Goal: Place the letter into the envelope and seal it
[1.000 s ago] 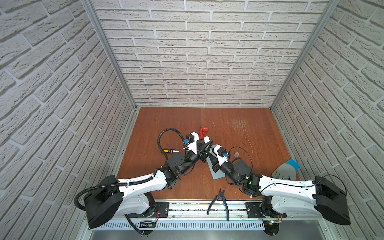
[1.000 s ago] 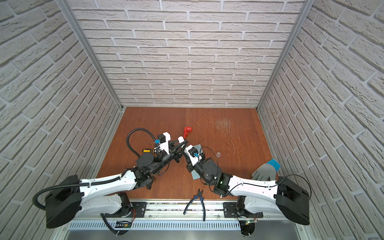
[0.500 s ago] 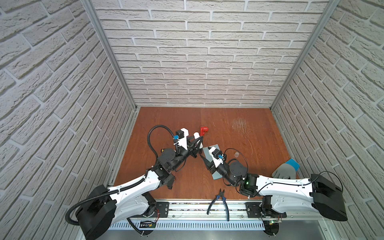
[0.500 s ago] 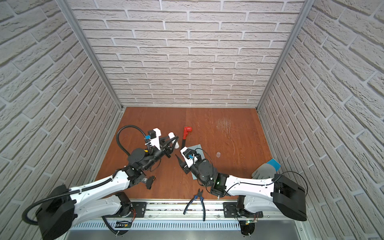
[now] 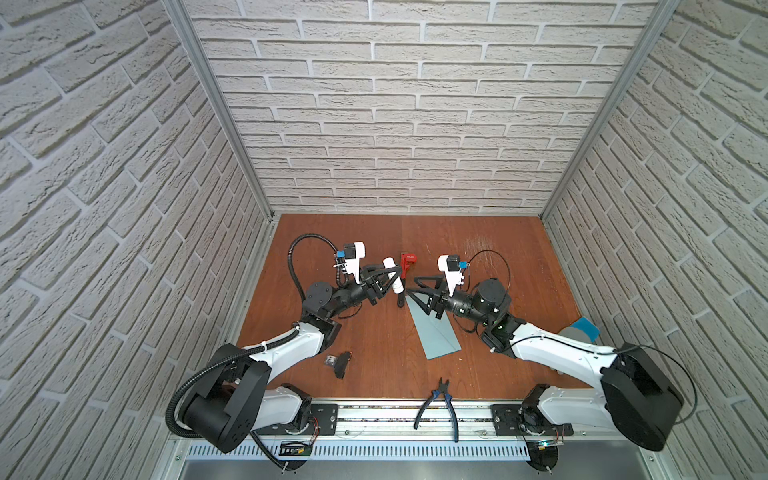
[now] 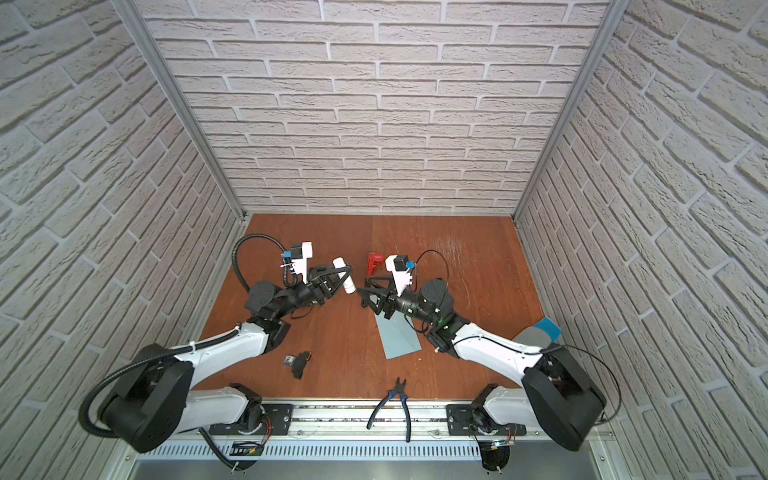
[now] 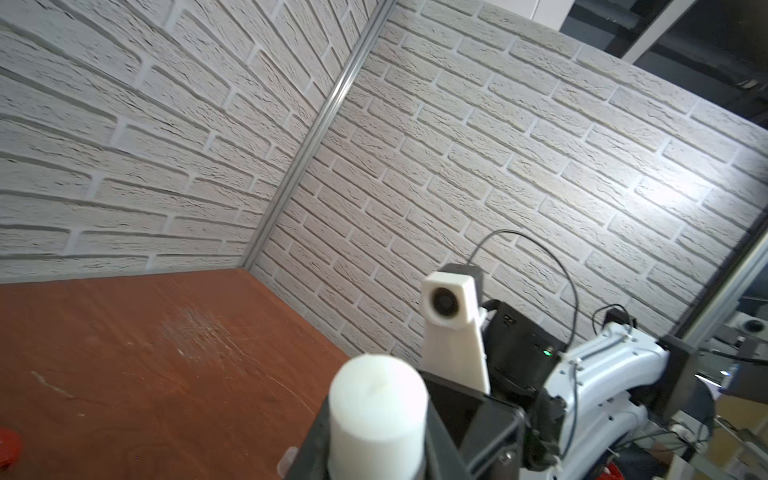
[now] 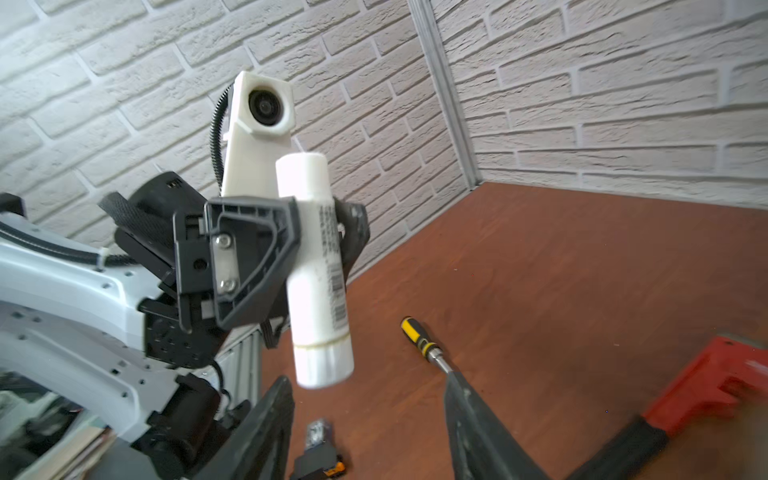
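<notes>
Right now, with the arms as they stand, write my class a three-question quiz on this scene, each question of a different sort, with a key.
1. True or false: the left gripper is shut on the white glue stick.
2. Fill in: the right gripper, near the far end of the envelope, has its jaws ____.
3. Where do the pliers lie? A) at the front edge of the table B) against the back wall C) between the right gripper's jaws

Key: 1 true; 2 open; 3 A.

Envelope point(image 5: 436, 336) pale blue-grey. Glue stick point(image 8: 316, 266) white, black barcode. Desk point(image 5: 498, 257) red-brown woodgrain. Walls point(image 5: 395, 124) white brick pattern. Clamp point(image 5: 408, 261) red. Screwdriver point(image 8: 417, 337) handle yellow-black. Pliers point(image 5: 442, 390) blue-handled. Glove point(image 5: 571, 333) grey, blue cuff.
</notes>
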`<control>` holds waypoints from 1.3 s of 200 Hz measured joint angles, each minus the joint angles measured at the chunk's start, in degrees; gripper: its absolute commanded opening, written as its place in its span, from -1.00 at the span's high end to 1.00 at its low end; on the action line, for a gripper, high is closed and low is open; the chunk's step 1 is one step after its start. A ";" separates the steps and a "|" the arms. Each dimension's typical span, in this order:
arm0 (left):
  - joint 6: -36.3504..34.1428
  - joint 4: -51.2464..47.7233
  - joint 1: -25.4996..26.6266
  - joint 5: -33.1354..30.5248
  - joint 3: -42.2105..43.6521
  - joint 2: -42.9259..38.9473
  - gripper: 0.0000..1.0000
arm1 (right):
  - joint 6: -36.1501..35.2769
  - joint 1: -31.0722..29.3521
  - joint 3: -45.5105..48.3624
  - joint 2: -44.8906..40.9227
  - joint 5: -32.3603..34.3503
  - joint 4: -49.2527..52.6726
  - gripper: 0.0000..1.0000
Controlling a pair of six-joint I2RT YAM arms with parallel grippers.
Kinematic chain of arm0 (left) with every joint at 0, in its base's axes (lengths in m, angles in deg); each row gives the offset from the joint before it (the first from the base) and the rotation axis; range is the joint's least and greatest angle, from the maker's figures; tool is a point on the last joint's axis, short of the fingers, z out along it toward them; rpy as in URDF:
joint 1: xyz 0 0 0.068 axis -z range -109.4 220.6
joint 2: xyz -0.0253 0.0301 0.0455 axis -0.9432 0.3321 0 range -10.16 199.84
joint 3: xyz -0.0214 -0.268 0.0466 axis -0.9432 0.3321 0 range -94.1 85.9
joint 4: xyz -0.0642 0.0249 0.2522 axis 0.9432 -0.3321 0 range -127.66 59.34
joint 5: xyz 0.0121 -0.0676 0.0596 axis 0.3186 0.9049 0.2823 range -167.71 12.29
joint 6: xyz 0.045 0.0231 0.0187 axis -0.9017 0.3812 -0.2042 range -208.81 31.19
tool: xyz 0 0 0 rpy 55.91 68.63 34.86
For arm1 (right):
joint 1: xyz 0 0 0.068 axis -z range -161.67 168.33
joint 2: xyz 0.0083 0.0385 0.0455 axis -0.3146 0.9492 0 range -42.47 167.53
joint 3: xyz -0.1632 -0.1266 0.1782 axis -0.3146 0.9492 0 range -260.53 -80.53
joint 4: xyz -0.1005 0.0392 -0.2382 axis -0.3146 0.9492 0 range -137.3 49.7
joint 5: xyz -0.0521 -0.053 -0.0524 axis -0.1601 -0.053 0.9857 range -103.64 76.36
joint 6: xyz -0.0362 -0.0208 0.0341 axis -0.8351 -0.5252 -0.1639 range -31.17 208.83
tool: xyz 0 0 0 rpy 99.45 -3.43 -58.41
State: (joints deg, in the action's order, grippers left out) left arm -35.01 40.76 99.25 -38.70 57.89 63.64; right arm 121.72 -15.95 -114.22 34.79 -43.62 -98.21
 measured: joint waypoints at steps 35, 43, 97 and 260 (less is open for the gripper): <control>0.07 1.33 -0.50 1.51 -0.55 0.31 1.00 | 15.39 3.72 -4.87 13.75 -12.37 -18.67 -0.27; 0.09 1.55 -0.50 1.92 -0.55 0.50 1.00 | 17.22 4.09 -5.38 15.08 -13.40 -20.83 -0.28; -0.04 3.19 -0.37 3.32 -1.60 2.75 1.00 | 21.20 3.74 -5.42 15.54 -18.82 -25.64 -0.25; 0.44 4.94 -0.63 4.96 -6.32 6.45 1.00 | 20.96 4.02 -5.18 15.52 -21.62 -25.92 0.45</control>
State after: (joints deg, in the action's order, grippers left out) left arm -34.57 45.70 98.61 -33.74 51.57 70.09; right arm 142.68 -11.93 -119.40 50.30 -65.23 -124.13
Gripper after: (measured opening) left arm 0.277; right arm 0.296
